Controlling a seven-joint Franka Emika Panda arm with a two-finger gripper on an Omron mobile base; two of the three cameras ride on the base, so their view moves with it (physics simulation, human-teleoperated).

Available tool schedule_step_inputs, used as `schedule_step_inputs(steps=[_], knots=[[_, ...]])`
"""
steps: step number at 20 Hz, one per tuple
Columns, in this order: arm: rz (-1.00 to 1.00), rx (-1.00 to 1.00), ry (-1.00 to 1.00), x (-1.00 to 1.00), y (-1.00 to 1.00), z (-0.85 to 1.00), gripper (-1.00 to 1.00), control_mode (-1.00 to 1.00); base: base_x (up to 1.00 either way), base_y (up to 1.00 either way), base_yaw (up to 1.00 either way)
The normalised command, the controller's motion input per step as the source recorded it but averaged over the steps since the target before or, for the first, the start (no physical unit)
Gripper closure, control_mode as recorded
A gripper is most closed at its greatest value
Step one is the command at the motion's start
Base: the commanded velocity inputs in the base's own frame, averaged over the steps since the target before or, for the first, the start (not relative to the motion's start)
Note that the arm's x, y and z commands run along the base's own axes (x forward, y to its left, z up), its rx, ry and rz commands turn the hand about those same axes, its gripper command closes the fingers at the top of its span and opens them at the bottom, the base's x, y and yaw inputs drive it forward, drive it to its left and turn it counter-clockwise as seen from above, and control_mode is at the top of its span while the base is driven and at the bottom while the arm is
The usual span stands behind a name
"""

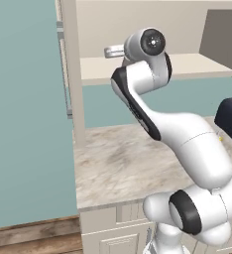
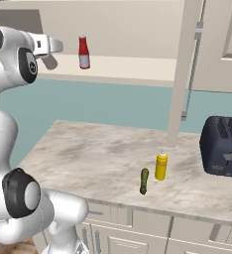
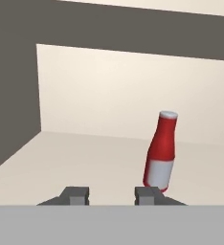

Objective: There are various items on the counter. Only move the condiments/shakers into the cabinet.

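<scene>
One red bottle (image 3: 161,150) with a blank white label stands on the shelf (image 3: 85,162); gripper (image 3: 112,195) open, empty.

a flat teal wall (image 1: 24,124) stood behind the beige-grey marbled stone counter (image 1: 118,168), with off-white panelled base cabinet fronts (image 2: 187,238) below. a dark blue-grey toaster (image 2: 223,146) sat at the counter's right end. brown wooden floorboards (image 1: 33,238) showed lower left.

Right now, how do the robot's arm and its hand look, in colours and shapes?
The arm has smooth, rounded white shells with dark bands at the joints and a dark round cap on one joint. The hand ends in two small, dark grey, blocky fingertips. Small markings are visible.
</scene>
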Motion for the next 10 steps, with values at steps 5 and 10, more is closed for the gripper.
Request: schedule_step_inputs(steps=[5, 10], knots=[[0.00, 0.00, 0.00, 0.16, 0.00, -0.04, 1.00, -1.00, 0.00, 0.00, 0.00], [0.00, 0.03, 0.00, 0.20, 0.00, 0.00, 1.00, -1.00, 0.00, 0.00, 0.00]])
